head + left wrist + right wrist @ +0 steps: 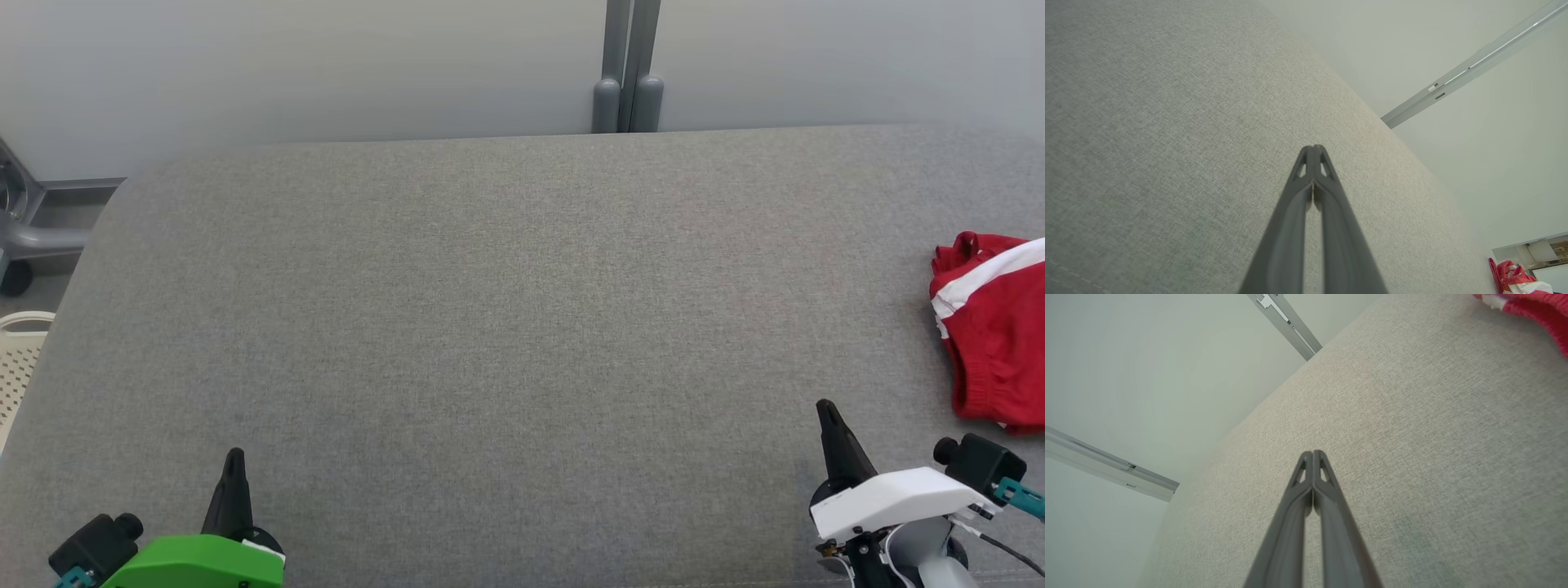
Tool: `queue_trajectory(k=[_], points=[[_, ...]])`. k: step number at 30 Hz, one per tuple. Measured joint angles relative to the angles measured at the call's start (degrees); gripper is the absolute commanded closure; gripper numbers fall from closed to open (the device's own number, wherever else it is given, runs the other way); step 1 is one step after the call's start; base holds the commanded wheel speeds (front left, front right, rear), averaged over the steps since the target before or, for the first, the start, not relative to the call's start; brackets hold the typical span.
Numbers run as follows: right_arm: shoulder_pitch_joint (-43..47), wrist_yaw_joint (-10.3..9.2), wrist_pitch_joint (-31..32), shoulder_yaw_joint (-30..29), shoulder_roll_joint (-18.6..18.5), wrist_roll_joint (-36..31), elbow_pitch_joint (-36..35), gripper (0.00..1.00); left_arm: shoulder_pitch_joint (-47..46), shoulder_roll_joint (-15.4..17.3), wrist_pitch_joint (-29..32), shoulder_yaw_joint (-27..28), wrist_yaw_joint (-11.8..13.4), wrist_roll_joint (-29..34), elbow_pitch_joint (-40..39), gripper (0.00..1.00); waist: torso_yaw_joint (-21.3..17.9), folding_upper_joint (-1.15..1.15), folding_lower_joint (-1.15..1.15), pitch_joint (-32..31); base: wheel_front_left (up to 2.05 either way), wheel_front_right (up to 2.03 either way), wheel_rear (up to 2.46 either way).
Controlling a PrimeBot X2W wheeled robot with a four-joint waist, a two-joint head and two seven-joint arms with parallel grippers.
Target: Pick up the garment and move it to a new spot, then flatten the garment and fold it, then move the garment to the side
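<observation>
Robot test lab, grey cloth-covered table (pixel 490 327), plain partition wall (pixel 326 65), metal post (pixel 627 57)

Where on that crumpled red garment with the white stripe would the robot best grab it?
Probably its bunched near-left edge: the crumpled red garment with the white stripe lies at the grey cloth surface's right, so the right hand, closest, should come from the left, opening first.

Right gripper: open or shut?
Shut. The right gripper's fingers meet at the tips over the grey cushion, with nothing between them; the red garment lies apart, untouched.
</observation>
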Motion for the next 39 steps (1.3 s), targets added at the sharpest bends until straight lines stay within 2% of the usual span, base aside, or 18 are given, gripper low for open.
queue_trajectory(k=[30, 31, 39], points=[[0.4, -0.03, 3.7, -1.5, -0.1, 21.8, -3.3, 1.00, -1.5, -0.7, 5.9, 2.8, -1.0, -18.7, -2.4, 1.00, -0.1, 0.00, 0.00, -0.3, 0.00, 0.00, 0.00], [0.4, -0.03, 4.0, -1.7, -0.1, 24.3, -3.7, 1.00, -1.7, -0.9, 6.5, 3.1, -1.0, -20.5, -2.7, 1.00, -0.1, 0.00, 0.00, -0.4, 0.00, 0.00, 0.00], [0.5, -0.03, 4.7, -2.0, -0.1, 28.7, -4.4, 1.00, -2.0, -1.1, 7.8, 3.7, -1.4, -24.5, -3.1, 1.00, -0.2, 0.00, 0.00, -0.4, 0.00, 0.00, 0.00]])
